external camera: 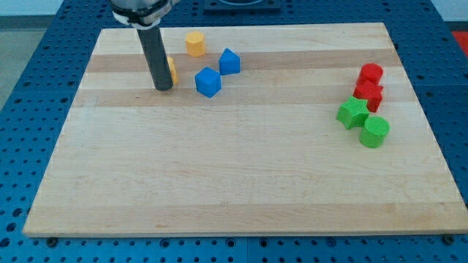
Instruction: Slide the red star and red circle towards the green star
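Note:
The green star (pixel 353 112) lies at the view's right on the wooden board (pixel 234 175). The red star (pixel 369 94) touches it from above-right, and the red circle (pixel 371 74) sits just above the red star. A green circle (pixel 374 132) lies just below-right of the green star. My tip (pixel 163 88) is far away at the view's upper left, next to a yellow block (pixel 172 70) that the rod partly hides.
A yellow hexagon-like block (pixel 194 44) lies near the view's top. Two blue blocks (pixel 208 82) (pixel 229 62) lie right of my tip. The board sits on a blue perforated table (pixel 36 88).

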